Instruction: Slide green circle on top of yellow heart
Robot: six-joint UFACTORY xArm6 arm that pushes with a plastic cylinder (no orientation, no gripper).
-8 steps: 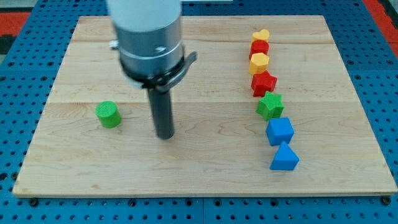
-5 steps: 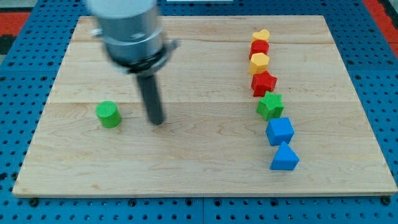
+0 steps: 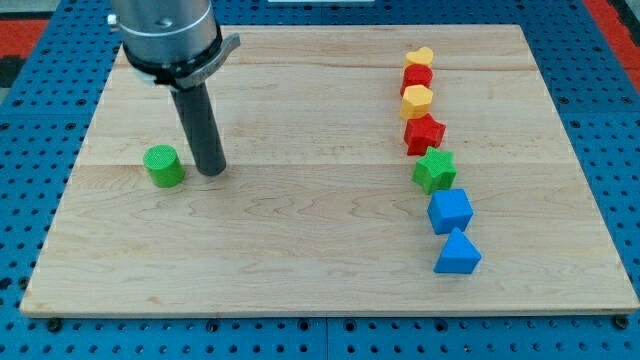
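The green circle (image 3: 163, 166) is a small green cylinder on the wooden board's left side. My tip (image 3: 210, 171) stands just to its right, a small gap apart from it. The yellow heart (image 3: 420, 56) sits at the view's top right, at the head of a column of blocks, far from the green circle.
Below the yellow heart runs a column: a red block (image 3: 418, 76), a yellow hexagon (image 3: 416, 100), a red star (image 3: 424, 132), a green star (image 3: 435, 171), a blue cube (image 3: 450, 211) and a blue triangle (image 3: 457, 253). The wooden board (image 3: 320, 290) lies on blue pegboard.
My tip has moved left and up the view, from the board's middle to just right of the green circle. The green circle has shifted a little left and up.
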